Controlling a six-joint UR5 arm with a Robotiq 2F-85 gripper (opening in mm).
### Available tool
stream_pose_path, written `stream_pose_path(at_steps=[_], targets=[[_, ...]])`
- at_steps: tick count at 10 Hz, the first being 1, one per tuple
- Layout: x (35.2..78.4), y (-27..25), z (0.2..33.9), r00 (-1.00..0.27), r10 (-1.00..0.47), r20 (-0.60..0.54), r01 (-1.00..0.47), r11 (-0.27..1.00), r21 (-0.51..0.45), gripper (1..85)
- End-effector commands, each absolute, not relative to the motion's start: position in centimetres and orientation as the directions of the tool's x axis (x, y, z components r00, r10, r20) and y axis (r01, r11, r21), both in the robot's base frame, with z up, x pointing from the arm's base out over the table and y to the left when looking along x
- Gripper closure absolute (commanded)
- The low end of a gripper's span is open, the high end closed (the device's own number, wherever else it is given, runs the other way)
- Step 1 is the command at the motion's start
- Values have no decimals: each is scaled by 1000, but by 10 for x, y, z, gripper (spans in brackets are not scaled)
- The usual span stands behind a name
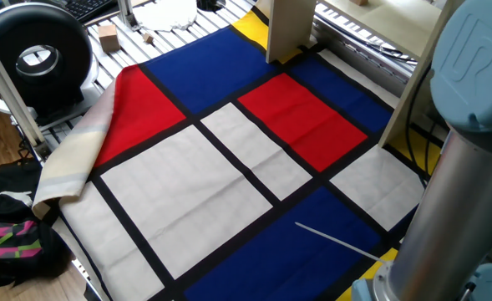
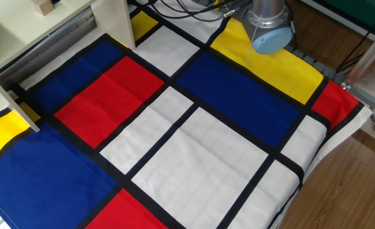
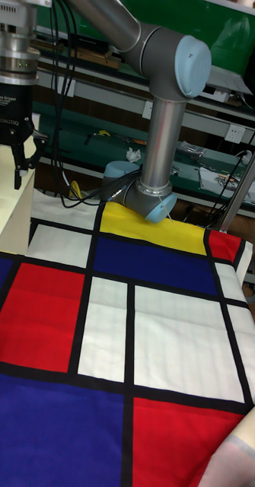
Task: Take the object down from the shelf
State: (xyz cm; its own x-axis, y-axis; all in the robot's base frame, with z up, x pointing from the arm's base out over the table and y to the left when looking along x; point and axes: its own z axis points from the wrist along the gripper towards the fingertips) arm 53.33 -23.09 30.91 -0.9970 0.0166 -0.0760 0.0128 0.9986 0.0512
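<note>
The shelf [image 2: 21, 32] is a pale cream board unit at the top left of the other fixed view, with a wide upright panel [image 1: 289, 29] as its leg. The object [image 2: 44, 6], a small tan wooden cube, rests on the shelf's top board, cut off by the frame's upper edge. A sliver of the object [image 1: 361, 2] also shows in one fixed view. In the tall fixed view my gripper [image 3: 9, 169] hangs above the shelf [image 3: 7, 217] at the far left. Its fingers are spread, open and holding nothing. The cube is out of that view.
A cloth of red, blue, white and yellow rectangles [image 2: 193, 133] covers the table. The arm's base [image 2: 270, 28] stands at its far edge with cables beside it. A bigger tan block [image 1: 107, 35] and a black round device [image 1: 35, 54] sit beyond the cloth's left side.
</note>
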Motion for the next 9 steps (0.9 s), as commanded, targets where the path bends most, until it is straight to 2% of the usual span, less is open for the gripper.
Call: stream_pose_path(at_steps=[1,3,9], targets=[[544,-228,312,-991,68,-117,61,996,68,467],[550,-228,312,-987,82,-137,72,995,71,447],[552,-221,313,-986,88,-142,74,992,101,457]])
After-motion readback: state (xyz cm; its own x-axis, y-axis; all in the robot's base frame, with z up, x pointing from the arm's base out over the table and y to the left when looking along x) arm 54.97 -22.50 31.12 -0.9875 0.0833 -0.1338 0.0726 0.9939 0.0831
